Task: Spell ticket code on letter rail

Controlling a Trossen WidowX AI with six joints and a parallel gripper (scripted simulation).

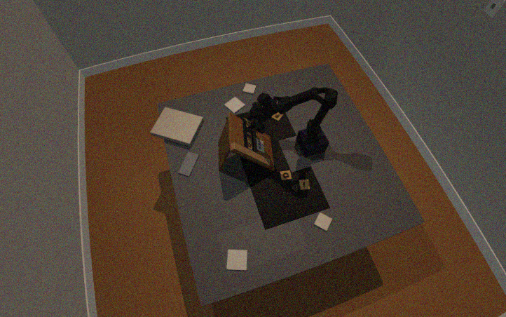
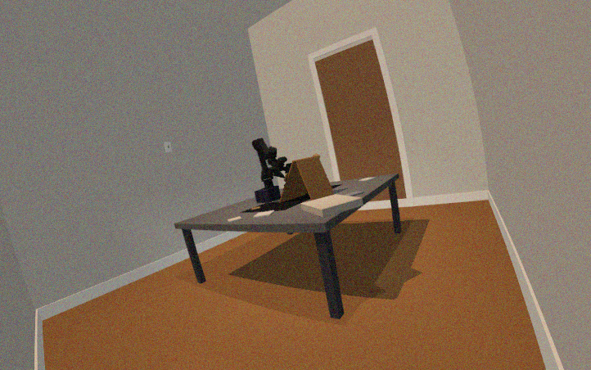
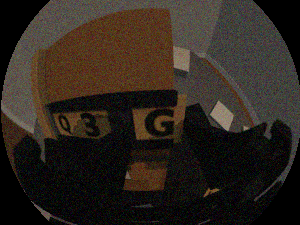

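The jaws of the gripper (image 1: 255, 125) (image 2: 286, 167) (image 3: 154, 124) stand a little over half open, closed on the G tile (image 1: 247, 121) (image 3: 141, 125), with a dark finger at either side of it. The G tile is upright in the wrist view, at the right-hand end of the rail (image 1: 245, 131) (image 3: 112, 98) on the board (image 1: 235, 130) (image 2: 319, 176) (image 3: 110, 54) — its right edge reaches a little past the board's edge. It is not home: a dark gap, partly covered by a finger, lies between it and the 3 tile (image 3: 91, 126). The Q tile (image 3: 65, 124) sits just left of the 3 tile, near the rail's other end, so the row reads Q, 3, then G

The ticket (image 1: 260, 144) is on the board's sloping face, below the rail; its print is too small to read. On the dark mat (image 1: 291, 205) lies the D tile (image 1: 286, 174), and near it another tile (image 1: 304, 184) whose mark I cannot make out. A third loose tile (image 1: 277, 116) (image 3: 212, 192) lies by the arm (image 1: 305, 96) (image 2: 263, 159), on the other side of the board; its letter is unclear too

The board leans on the counter (image 1: 220, 228) (image 2: 261, 226). Behind it are a pale box (image 1: 177, 125) (image 2: 332, 204) (image 3: 181, 59) and a flat grey slab (image 1: 188, 163) — the box overhangs the counter's edge
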